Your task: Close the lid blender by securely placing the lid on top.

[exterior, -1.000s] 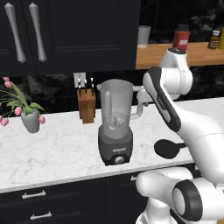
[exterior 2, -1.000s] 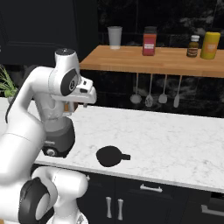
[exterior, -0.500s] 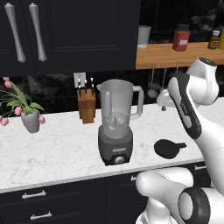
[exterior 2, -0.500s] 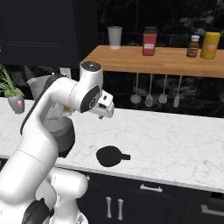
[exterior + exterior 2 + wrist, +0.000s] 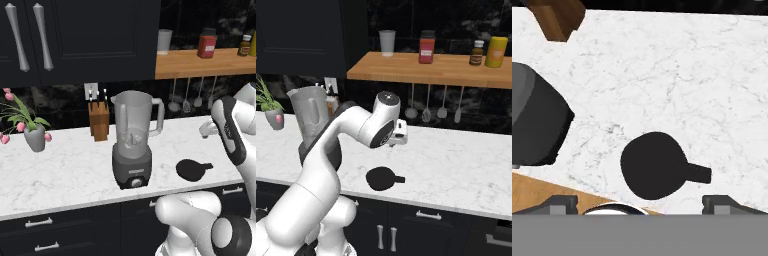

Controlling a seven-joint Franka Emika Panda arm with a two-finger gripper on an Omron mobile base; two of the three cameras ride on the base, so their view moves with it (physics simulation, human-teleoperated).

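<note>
Lid [image 5: 654,165] flat on marble counter [image 5: 712,90], tab clear from hand view, under wide-spread empty end effector [image 5: 639,202]; blender [image 5: 133,140] uncapped.

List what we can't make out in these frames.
- Blender: base hidden behind the arm in the right base view.
- Gripper: fingertips barely clear the bottom edge of the hand view; they stand wide apart.
- Shelf jar labels: too small to read, left base view.
- Lid underside: faces the counter.

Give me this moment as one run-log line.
phase: approach | gripper: open, empty, above lid | lid: flat on counter, right of blender | blender: jar uncovered | next: likely descend to lid
</note>
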